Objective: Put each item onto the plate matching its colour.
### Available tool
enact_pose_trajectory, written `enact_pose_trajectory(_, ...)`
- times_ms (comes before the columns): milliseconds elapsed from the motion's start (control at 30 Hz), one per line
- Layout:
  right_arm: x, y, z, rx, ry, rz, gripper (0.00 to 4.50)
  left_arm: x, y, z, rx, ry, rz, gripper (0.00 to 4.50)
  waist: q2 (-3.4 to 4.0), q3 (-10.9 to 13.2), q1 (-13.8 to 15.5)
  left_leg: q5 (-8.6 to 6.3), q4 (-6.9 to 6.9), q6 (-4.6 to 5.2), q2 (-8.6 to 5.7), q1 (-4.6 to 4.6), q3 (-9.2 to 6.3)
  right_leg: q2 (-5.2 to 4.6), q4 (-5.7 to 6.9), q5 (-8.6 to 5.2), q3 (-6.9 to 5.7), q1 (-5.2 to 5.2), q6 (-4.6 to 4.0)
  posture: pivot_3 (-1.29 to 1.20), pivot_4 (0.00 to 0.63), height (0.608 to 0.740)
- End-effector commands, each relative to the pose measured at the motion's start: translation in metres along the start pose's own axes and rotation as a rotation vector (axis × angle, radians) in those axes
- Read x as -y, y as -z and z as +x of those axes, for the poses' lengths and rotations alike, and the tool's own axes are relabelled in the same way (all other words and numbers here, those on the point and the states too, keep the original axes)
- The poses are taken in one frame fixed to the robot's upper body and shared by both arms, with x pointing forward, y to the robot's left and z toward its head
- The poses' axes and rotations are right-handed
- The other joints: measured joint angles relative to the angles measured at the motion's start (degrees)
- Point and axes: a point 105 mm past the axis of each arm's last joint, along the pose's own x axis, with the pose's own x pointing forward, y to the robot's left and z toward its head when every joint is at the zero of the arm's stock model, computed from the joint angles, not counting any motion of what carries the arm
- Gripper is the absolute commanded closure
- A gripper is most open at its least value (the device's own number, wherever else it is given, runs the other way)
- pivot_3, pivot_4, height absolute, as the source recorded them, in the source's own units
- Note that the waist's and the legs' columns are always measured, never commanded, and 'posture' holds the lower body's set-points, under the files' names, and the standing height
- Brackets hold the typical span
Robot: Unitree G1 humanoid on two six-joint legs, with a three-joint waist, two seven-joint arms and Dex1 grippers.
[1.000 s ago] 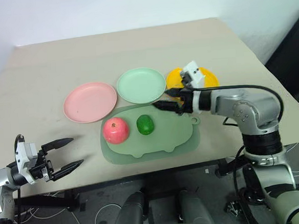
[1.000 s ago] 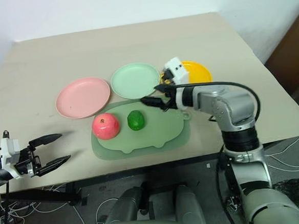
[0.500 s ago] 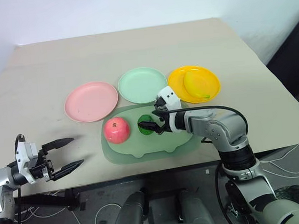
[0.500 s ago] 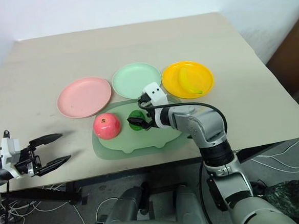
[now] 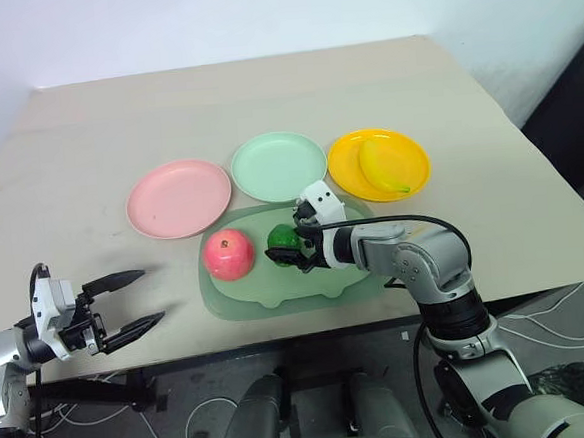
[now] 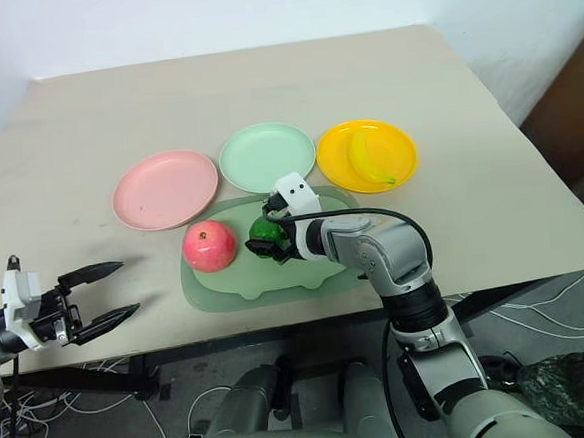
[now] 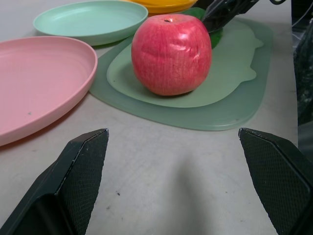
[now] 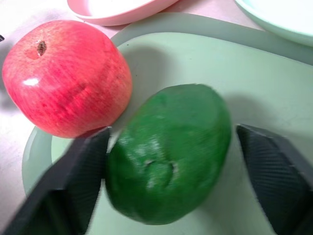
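The dark green oval fruit (image 5: 281,239) lies on the green mat (image 5: 277,292), next to the red-pink apple (image 5: 228,254). My right gripper (image 5: 288,249) reaches in from the right and straddles this fruit (image 8: 168,152). One finger (image 8: 78,181) touches its side, and a thin gap remains at the other. The fruit still rests on the mat. The yellow banana (image 5: 381,166) lies on the yellow-orange plate (image 5: 343,160). The mint green plate (image 5: 278,166) and pink plate (image 5: 178,198) hold nothing. My left gripper (image 5: 151,295) hovers open at the table's front left, pointing at the apple (image 7: 171,54).
The three plates stand in a row behind the mat, pink at the left and yellow-orange at the right. Bare beige tabletop (image 5: 214,104) stretches behind them and to the left. The table's front edge runs just below the mat.
My right gripper swung from near the yellow-orange plate down and left to the green fruit, and its fingers have narrowed around it. The left gripper stayed still.
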Motion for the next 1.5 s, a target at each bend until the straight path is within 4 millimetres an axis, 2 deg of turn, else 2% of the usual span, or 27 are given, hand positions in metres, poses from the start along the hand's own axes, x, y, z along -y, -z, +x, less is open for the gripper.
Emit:
enact_pose_trajectory(33, 0.001, -0.006, -0.001, 0.016, 0.010, -0.013, 1.43, -0.001, -0.004, 0.002, 0.003, 0.002, 0.023, 0.00, 0.00, 0.00, -0.01, 0.00, 0.00, 0.00, 0.00, 0.00, 0.00, 0.00, 0.00, 0.00, 0.00, 0.00, 0.00, 0.00, 0.150, 0.737)
enact_pose_trajectory(133, 0.004, -0.020, -0.006, 0.052, 0.003, -0.023, 1.50, -0.001, -0.004, 0.002, 0.002, 0.001, 0.023, 0.00, 0.01, 0.00, -0.02, 0.00, 0.00, 0.00, 0.00, 0.00, 0.00, 0.00, 0.00, 0.00, 0.00, 0.00, -0.01, 0.00, 0.150, 0.737)
enact_pose_trajectory(267, 0.020, -0.071, -0.016, 0.225, 0.017, -0.012, 1.52, -0.003, -0.004, 0.002, -0.002, -0.002, 0.024, 0.00, 0.02, 0.02, -0.09, 0.00, 0.00, 0.00, 0.00, -0.01, 0.00, 0.00, 0.00, 0.03, 0.00, -0.02, -0.04, 0.00, 0.150, 0.737)
enact_pose_trajectory(333, 0.032, -0.087, -0.013, 0.263, 0.050, -0.028, 1.52, -0.004, -0.004, 0.003, -0.003, -0.002, 0.024, 0.00, 0.02, 0.01, -0.15, 0.00, 0.00, 0.00, 0.01, 0.00, 0.00, 0.01, 0.00, 0.05, -0.01, -0.03, -0.06, 0.00, 0.150, 0.737)
enact_pose_trajectory(433, 0.056, -0.100, -0.003, 0.284, 0.143, -0.049, 1.52, -0.004, -0.004, 0.004, -0.001, 0.000, 0.025, 0.00, 0.01, 0.01, -0.24, 0.00, -0.02, 0.00, 0.02, 0.02, 0.00, 0.05, -0.01, 0.05, -0.01, -0.03, -0.06, 0.00, 0.150, 0.737)
enact_pose_trajectory(567, 0.075, -0.111, 0.013, 0.290, 0.220, -0.081, 1.52, -0.003, -0.003, 0.006, 0.001, -0.001, 0.025, 0.00, 0.02, 0.02, -0.67, 0.01, -0.02, -0.01, -0.01, 0.01, 0.01, 0.06, -0.03, 0.07, 0.00, -0.01, -0.03, 0.00, 0.150, 0.737)
enact_pose_trajectory(800, 0.091, -0.116, 0.030, 0.303, 0.289, -0.082, 1.52, 0.000, -0.002, 0.003, -0.002, -0.012, 0.022, 0.00, 0.03, 0.02, -1.66, 0.05, -0.03, -0.06, 0.03, 0.03, 0.00, 0.18, 0.12, 0.18, 0.02, -0.05, 0.14, 0.00, 0.150, 0.737)
enact_pose_trajectory(1200, 0.085, -0.113, 0.042, 0.316, 0.257, -0.058, 1.52, -0.001, -0.003, 0.006, -0.003, -0.012, 0.023, 0.00, 0.06, 0.04, -1.50, 0.13, -0.03, -0.21, 0.08, 0.08, -0.11, 0.28, 0.34, 0.17, 0.02, -0.15, -0.17, 0.00, 0.150, 0.737)
enact_pose_trajectory(1233, 0.085, -0.113, 0.042, 0.321, 0.250, -0.056, 0.83, -0.001, -0.003, 0.006, -0.003, -0.011, 0.023, 0.00, 0.06, 0.04, -1.48, 0.13, -0.03, -0.21, 0.08, 0.08, -0.11, 0.29, 0.34, 0.17, 0.02, -0.15, -0.17, 0.00, 0.150, 0.737)
enact_pose_trajectory(1333, 0.084, -0.116, 0.037, 0.342, 0.220, -0.059, 0.02, -0.001, -0.003, 0.007, -0.003, -0.008, 0.023, 0.00, 0.07, 0.04, -1.50, 0.14, -0.03, -0.22, 0.08, 0.08, -0.12, 0.30, 0.34, 0.17, 0.02, -0.15, -0.17, 0.00, 0.150, 0.737)
enact_pose_trajectory(1500, 0.082, -0.121, 0.023, 0.381, 0.161, -0.053, 0.02, -0.001, -0.002, 0.008, -0.005, -0.003, 0.021, 0.00, 0.07, 0.05, -1.44, 0.14, -0.03, -0.23, 0.08, 0.08, -0.12, 0.30, 0.34, 0.18, 0.03, -0.16, -0.16, 0.00, 0.150, 0.737)
